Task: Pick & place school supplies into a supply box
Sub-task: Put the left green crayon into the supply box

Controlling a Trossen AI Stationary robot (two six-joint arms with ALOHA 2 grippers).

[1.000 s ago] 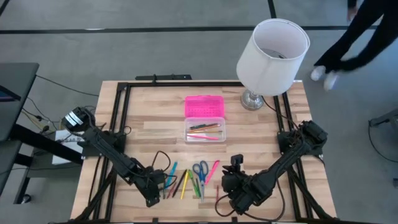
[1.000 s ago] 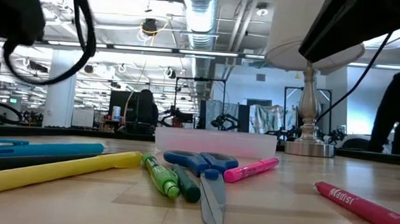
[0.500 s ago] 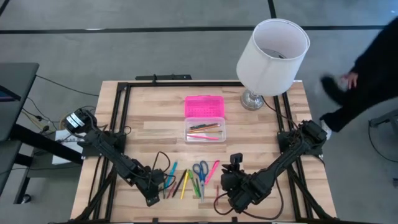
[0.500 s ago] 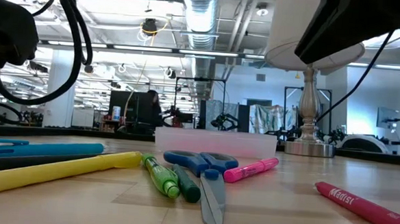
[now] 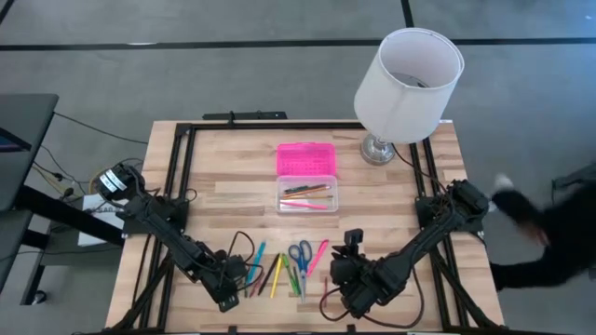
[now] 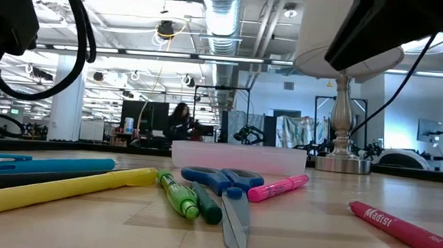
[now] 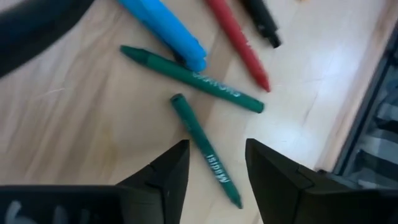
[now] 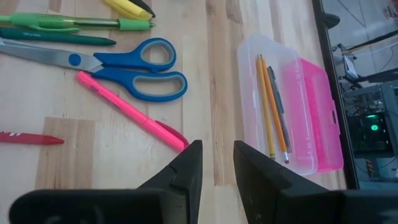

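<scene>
The high view looks straight down on the whole table [image 5: 223,191]. The low view sits at table-top height, close to the scissors [image 6: 226,186], facing the room. Each wrist view looks down closely at the wood; the right one shares those scissors.

Grey floor [image 5: 233,74] with black lines; exposed ceiling ducts [image 6: 227,18]; strip lights

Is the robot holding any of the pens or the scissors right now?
No, nothing is held. The left gripper hangs open over a green crayon; the right gripper is open too, near the pink highlighter.
</scene>
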